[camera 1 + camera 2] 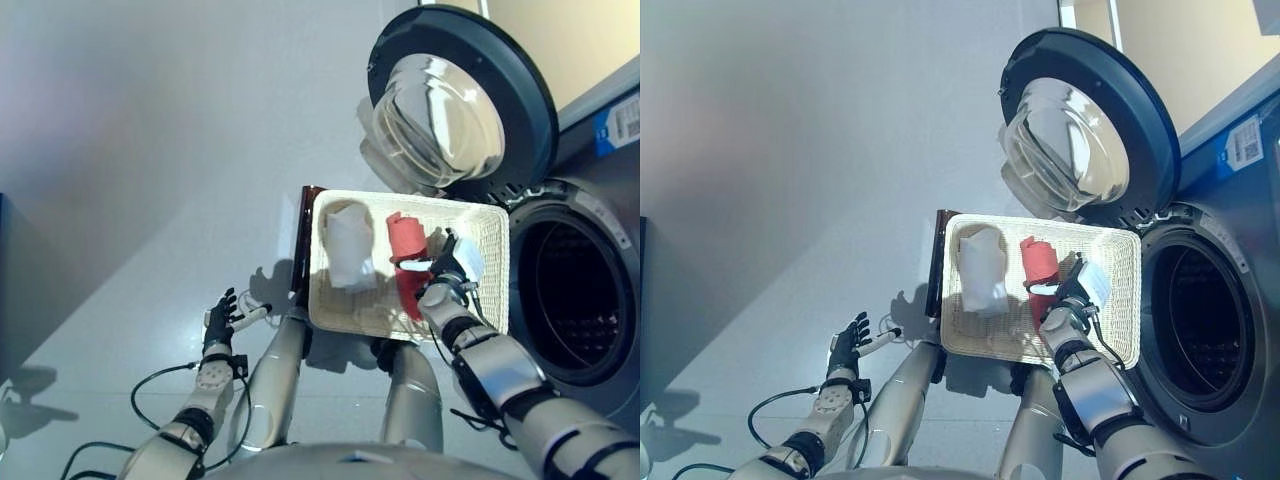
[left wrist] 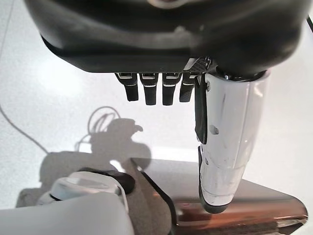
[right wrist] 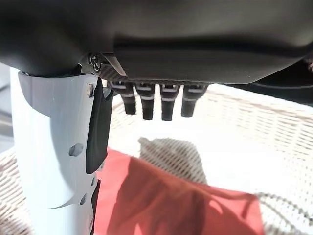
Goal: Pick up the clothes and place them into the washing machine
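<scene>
A shallow wicker basket [image 1: 490, 235] rests on a low dark brown box [image 1: 303, 240] beside the washing machine [image 1: 590, 300], whose round door [image 1: 460, 100] stands open. In the basket lie a white garment [image 1: 350, 245] and a red garment [image 1: 405, 240]. My right hand [image 1: 448, 275] hovers open over the basket just above the red garment [image 3: 161, 200], with fingers [image 3: 151, 105] straight and the white-covered thumb [image 3: 54, 161] apart. My left hand [image 1: 220, 320] is open and empty over the floor, left of the box; its fingers [image 2: 154, 88] are relaxed.
The drum opening [image 1: 570, 300] is dark and lies right of the basket. Pale grey floor [image 1: 150, 150] spreads to the left and beyond. A dark object's edge [image 1: 8, 280] shows at the far left.
</scene>
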`<state>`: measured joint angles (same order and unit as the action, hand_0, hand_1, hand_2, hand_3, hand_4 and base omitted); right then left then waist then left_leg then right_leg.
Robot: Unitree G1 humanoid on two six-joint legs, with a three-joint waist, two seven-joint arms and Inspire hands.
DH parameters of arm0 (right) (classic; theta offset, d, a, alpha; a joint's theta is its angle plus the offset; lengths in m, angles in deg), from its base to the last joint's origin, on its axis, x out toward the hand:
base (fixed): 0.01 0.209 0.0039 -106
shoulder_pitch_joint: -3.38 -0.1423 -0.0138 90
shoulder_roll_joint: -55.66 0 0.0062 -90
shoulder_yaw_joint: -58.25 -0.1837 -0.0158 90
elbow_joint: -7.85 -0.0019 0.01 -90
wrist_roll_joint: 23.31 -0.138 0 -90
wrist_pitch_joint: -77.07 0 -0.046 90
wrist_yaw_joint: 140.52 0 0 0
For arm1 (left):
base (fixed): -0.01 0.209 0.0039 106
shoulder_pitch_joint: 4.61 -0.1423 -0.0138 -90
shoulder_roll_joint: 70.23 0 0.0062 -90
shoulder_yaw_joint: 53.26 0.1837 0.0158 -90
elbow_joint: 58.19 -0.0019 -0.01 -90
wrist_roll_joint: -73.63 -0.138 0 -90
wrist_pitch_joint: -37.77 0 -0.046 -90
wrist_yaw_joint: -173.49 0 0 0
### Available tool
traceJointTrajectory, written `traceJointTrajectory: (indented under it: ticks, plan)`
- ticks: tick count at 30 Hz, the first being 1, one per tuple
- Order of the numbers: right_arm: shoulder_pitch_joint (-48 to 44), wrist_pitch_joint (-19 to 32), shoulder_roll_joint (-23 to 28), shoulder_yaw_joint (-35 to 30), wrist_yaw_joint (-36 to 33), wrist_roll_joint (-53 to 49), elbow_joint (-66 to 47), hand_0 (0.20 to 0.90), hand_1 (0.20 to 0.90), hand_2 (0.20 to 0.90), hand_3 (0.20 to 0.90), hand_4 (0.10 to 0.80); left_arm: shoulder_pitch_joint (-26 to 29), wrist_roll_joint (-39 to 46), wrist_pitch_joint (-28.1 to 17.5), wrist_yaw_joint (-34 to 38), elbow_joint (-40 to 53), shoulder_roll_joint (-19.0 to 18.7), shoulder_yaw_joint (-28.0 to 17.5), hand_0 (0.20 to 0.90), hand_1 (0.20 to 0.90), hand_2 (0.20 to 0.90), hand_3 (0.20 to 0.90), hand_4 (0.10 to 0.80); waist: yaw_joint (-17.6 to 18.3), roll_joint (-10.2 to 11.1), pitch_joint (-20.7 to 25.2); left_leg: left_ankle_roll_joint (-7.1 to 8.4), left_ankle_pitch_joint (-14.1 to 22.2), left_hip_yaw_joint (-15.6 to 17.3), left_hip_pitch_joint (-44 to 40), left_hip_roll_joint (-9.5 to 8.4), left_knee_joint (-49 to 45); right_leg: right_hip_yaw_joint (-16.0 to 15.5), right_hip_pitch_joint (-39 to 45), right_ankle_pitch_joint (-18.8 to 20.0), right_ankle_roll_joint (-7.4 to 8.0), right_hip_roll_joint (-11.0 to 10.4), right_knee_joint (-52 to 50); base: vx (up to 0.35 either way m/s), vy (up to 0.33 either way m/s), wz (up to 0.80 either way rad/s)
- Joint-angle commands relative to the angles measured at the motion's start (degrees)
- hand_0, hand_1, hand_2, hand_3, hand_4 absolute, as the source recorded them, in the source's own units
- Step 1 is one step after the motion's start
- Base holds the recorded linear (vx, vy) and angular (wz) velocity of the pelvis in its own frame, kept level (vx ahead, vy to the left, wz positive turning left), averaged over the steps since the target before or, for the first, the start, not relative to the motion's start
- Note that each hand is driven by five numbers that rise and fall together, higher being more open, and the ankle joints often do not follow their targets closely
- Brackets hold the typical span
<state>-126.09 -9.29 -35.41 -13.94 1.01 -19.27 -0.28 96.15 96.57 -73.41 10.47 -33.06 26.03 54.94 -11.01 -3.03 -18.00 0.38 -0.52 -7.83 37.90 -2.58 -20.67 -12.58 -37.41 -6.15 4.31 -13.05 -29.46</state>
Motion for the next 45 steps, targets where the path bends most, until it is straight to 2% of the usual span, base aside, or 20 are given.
traceJointTrajectory:
  ticks: [1, 11, 14, 17, 18, 19, 20, 21, 22, 28, 34, 45]
  plan:
    - [-0.47, 0.38, 3.95, -0.88, -1.34, 0.99, -1.45, 0.9, 0.9, 0.9, 0.9, 0.8, 0.0, -0.05, -0.75, 1.58, -3.51, -0.72, -3.95, 0.9, 0.9, 0.9, 0.9, 0.8, 0.14, -0.76, 0.74, 1.7, -2.06, 1.13, 2.63, -1.82, 3.49, -0.34, 0.67, 3.64, -1.26, 3.26, 5.61, 0.0, -0.006, 0.03]
    - [-4.36, 0.64, 6.71, 0.29, -2.18, 0.21, -3.95, 0.9, 0.9, 0.9, 0.9, 0.8, 3.14, 3.6, -1.91, 1.96, -3.23, -1.19, -3.59, 0.9, 0.9, 0.9, 0.9, 0.8, 0.79, -2.04, -2.68, 2.11, -0.95, 1.63, 9.71, -1.64, -1.45, -0.39, -5.38, 1.46, -1.82, 2.47, 0.0, -0.003, -0.007, 0.04]
    - [-6.43, 0.64, 7.52, 0.94, -2.55, 0.11, -3.91, 0.9, 0.9, 0.9, 0.9, 0.8, 3.31, 4.2, -2.42, 2.08, -1.74, -1.23, -3.29, 0.9, 0.9, 0.9, 0.9, 0.8, 0.7, -2.33, -3.28, 1.95, 0.11, 1.91, 12.63, -1.85, -4.39, -0.12, -7.92, 0.27, -2.02, 2.11, -3.03, 0.008, 0.026, 0.05]
    - [-10.72, 0.55, 9.09, 2.78, -2.87, 0.21, -2.63, 0.9, 0.9, 0.9, 0.9, 0.8, 2.57, 4.84, -3.55, 2.1, 2.79, -1.5, -2.33, 0.9, 0.9, 0.9, 0.9, 0.8, 0.19, -2.8, -3.83, 1.43, 3.02, 2.53, 18.54, -2.41, -11.75, 0.97, -13.51, -1.83, -2.42, 1.43, -9.53, 0.009, 0.06, 0.07]
    - [-12.23, 0.53, 9.43, 3.28, -2.99, 0.17, -1.95, 0.631, 0.631, 0.631, 0.631, 0.608, 2.29, 4.74, -3.79, 2.16, 3.79, -1.48, -1.92, 0.9, 0.9, 0.9, 0.9, 0.8, -0.05, -2.86, -3.67, 1.27, 3.84, 2.7, 19.88, -2.59, -13.41, 1.28, -14.86, -2.4, -2.44, 1.17, -10.95, 0.033, 0.056, 0.1]
    - [-13.48, 0.32, 9.83, 4.08, -3.04, 0.29, -0.84, 0.494, 0.494, 0.494, 0.494, 0.51, 1.93, 4.79, -3.98, 2.22, 5.11, -1.43, -1.47, 0.9, 0.9, 0.9, 0.9, 0.8, -0.26, -2.98, -3.61, 1.11, 4.44, 2.73, 21.2, -2.7, -14.92, 1.54, -16.13, -2.97, -2.54, 0.84, -12.58, 0.027, 0.039, 0.09]
    - [-13.48, 0.32, 9.83, 4.08, -3.04, 0.29, -0.83, 0.466, 0.466, 0.466, 0.466, 0.49, 1.92, 4.79, -3.98, 2.22, 5.11, -1.43, -1.47, 0.9, 0.9, 0.9, 0.9, 0.8, -0.26, -2.97, -3.59, 1.11, 4.44, 2.74, 21.23, -2.71, -14.94, 1.55, -16.17, -2.97, -2.54, 0.84, -12.6, 0.038, 0.065, 0.06]
    - [-16.25, -0.1, 10.62, 5.7, -3.03, 0.63, 1.27, 0.398, 0.398, 0.398, 0.398, 0.441, 1.17, 4.83, -4.47, 1.94, 8.5, -1.4, -0.44, 0.9, 0.9, 0.9, 0.9, 0.8, -0.78, -3.3, -3.61, 0.85, 5.47, 2.95, 23.32, -3.09, -17.25, 2.08, -18.12, -4.05, -2.74, 0.34, -15.19, 0.032, 0.06, 0.01]
    - [-16.93, -0.11, 10.57, 6.18, -2.98, 0.81, 1.95, 0.2, 0.2, 0.2, 0.2, 0.3, 0.99, 4.92, -4.77, 1.87, 9.51, -1.48, -0.05, 0.9, 0.9, 0.9, 0.9, 0.8, -0.86, -3.32, -3.75, 0.76, 5.78, 3.0, 23.8, -3.13, -17.63, 2.27, -18.81, -4.4, -2.78, 0.09, -15.87, 0.049, 0.077, -0.03]
    - [-19.54, -0.59, 9.66, 8.23, -3.52, 2.04, 4.3, 0.2, 0.2, 0.2, 0.2, 0.3, 1.94, 5.13, -4.96, 1.91, 10.09, -1.11, 1.48, 0.9, 0.9, 0.9, 0.9, 0.8, -1.3, -3.29, -3.94, 0.04, 6.35, 3.32, 25.52, -3.8, -18.63, 2.89, -20.93, -5.02, -3.21, -0.01, -17.28, 0.037, 0.037, -0.04]
    - [-18.47, -0.7, 8.79, 7.66, -4.01, 2.55, 3.89, 0.2, 0.2, 0.2, 0.2, 0.3, 2.56, 4.24, -4.77, 2.83, 8.26, -0.73, 1.28, 0.9, 0.9, 0.9, 0.9, 0.8, -1.01, -3.1, -2.84, 0.06, 5.84, 3.21, 24.72, -4.27, -16.94, 2.9, -20.68, -4.41, -3.23, 0.28, -16.19, 0.012, 0.005, 0.0]
    - [-13.03, 0.02, 8.92, 4.42, -3.36, 1.24, 0.49, 0.2, 0.2, 0.2, 0.2, 0.3, 1.28, 3.49, -4.21, 2.16, 4.31, -1.28, -0.58, 0.9, 0.9, 0.9, 0.9, 0.8, 0.3, -2.16, -1.01, 0.45, 3.26, 4.03, 16.63, -2.67, -8.22, 3.5, -13.32, -0.64, -2.54, 2.39, -6.75, 0.001, -0.001, -0.06]
